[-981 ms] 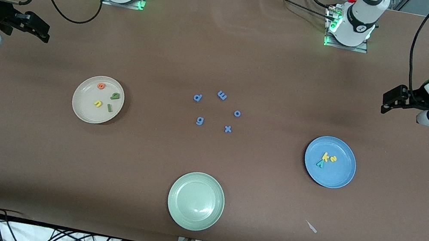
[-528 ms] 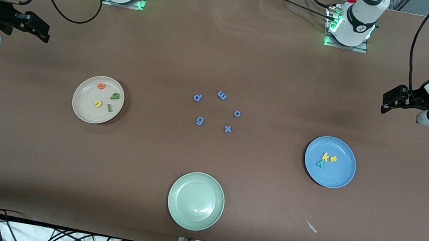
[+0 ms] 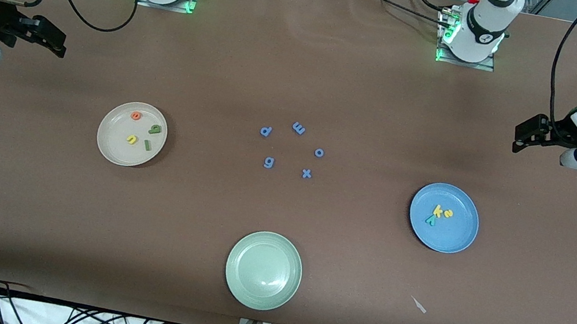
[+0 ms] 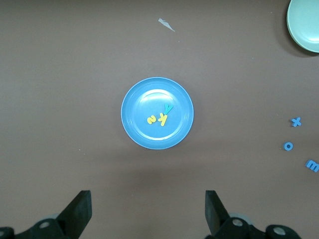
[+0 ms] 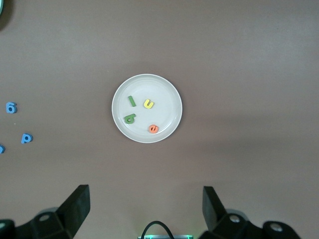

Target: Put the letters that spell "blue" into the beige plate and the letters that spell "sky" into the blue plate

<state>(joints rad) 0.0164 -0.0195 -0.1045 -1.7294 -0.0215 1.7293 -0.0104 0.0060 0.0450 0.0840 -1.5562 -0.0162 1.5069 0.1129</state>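
Left gripper: the left gripper (image 3: 520, 143) is hanging in the air over bare table toward the left arm's end, its jaws spread wide and gripping nothing; the arm is waiting.
Left gripper, own camera: its two dark fingers (image 4: 79, 211) are standing well apart, with the blue plate showing between them down on the table.
Right gripper: the right gripper (image 3: 58, 46) is hovering over bare table toward the right arm's end, jaws wide apart and carrying nothing; this arm is waiting too.
Beige plate: the beige plate (image 3: 111, 150) is sitting on the table toward the right arm's end.
Letters spelling "blue": the green b (image 3: 155, 130), the green l (image 3: 147, 145), the yellow u (image 3: 131, 140) and the orange e (image 3: 136, 115) are all lying flat in the beige plate, apart from one another.
Blue plate: the blue plate (image 3: 455, 237) is sitting on the table toward the left arm's end.
Letters spelling "sky": the yellow s (image 3: 448, 214), the yellow k (image 3: 438, 211) and the teal y (image 3: 430, 220) are lying close together in the blue plate.
Periwinkle-blue letters: five periwinkle-blue letters (image 3: 269, 163) are lying loose on the table between the two plates.
Pale green plate: the pale green plate (image 3: 238, 285) is sitting nearer the front camera than the loose letters.
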